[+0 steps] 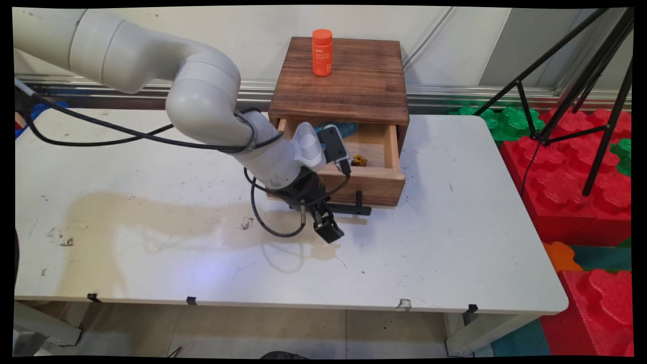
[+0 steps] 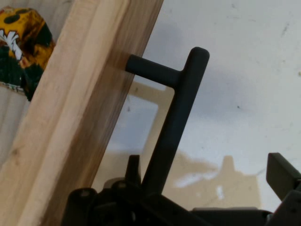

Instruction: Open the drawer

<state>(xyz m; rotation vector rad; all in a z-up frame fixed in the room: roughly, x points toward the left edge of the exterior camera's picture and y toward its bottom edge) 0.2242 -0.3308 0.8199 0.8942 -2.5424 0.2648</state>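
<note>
**End effector at the handle of an open drawer.**
On the white table point(image 1: 151, 202), the end effector point(image 1: 327, 228) is held low with its fingers point(image 2: 282, 174) spread to either side of the black handle point(image 2: 174, 127), which is not gripped. The drawer point(image 1: 376, 184) is pulled out of the wooden box point(image 1: 349, 86). A yellow-and-green packet point(image 2: 21, 47) is seen inside it, and an orange bottle point(image 1: 322, 52) stands on the box.

White rounded arm links point(image 1: 202, 96), black looping cables point(image 1: 126, 134), black pincer point(image 1: 326, 227)
</note>
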